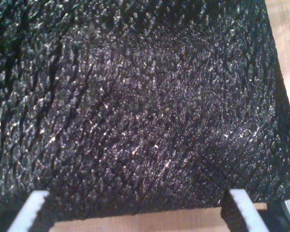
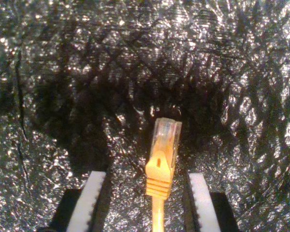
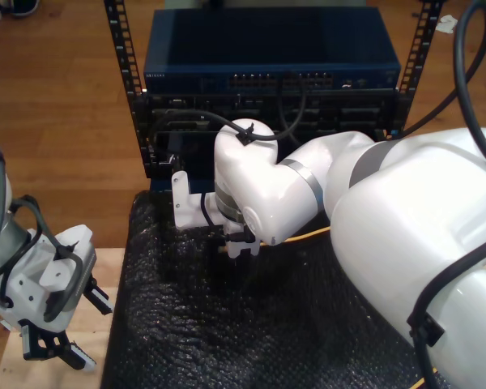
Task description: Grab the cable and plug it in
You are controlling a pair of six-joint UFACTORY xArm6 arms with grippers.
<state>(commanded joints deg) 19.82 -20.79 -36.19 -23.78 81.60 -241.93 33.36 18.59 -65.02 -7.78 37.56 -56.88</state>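
The cable is yellow-orange and ends in a clear plug. It lies on the black foam mat, between the white pads of my second gripper. That gripper is open, with a gap on each side of the plug. In the exterior view my second gripper points down onto the mat, and the cable runs off toward that view's right. My first gripper is open and holds nothing over the mat's edge. It hangs at the exterior view's left.
A dark blue network switch with a row of ports sits in a rack behind the mat. Black cables hang in front of the rack. Wooden floor surrounds it, and a wooden table surface borders the mat.
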